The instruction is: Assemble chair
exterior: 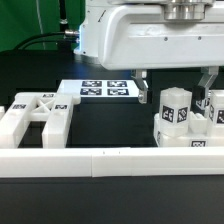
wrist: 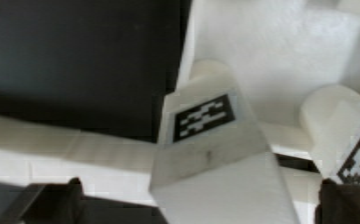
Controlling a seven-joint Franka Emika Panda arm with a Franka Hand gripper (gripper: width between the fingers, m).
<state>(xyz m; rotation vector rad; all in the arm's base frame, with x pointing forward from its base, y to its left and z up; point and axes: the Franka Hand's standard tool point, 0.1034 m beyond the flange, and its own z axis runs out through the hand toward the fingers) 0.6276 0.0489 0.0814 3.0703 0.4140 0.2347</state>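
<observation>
The chair's white pieces are split between two places. A flat X-braced panel [exterior: 40, 112] lies at the exterior view's left. A cluster of square posts stands on a white base [exterior: 185, 135] at the right. My gripper [exterior: 174, 98] hangs over that cluster, open, its two dark fingers on either side of a tagged post [exterior: 175, 110]. In the wrist view this post [wrist: 203, 130] stands between the fingers [wrist: 61, 200] with a gap on each side, so the gripper [wrist: 203, 208] touches nothing. A second tagged post [wrist: 346, 140] stands close beside it.
The marker board [exterior: 100, 88] lies flat behind the panel. A long low white border rail [exterior: 100, 160] runs along the front of the table. The arm's white body [exterior: 140, 35] fills the upper part of the exterior view. Black cables [exterior: 40, 40] lie at the back left.
</observation>
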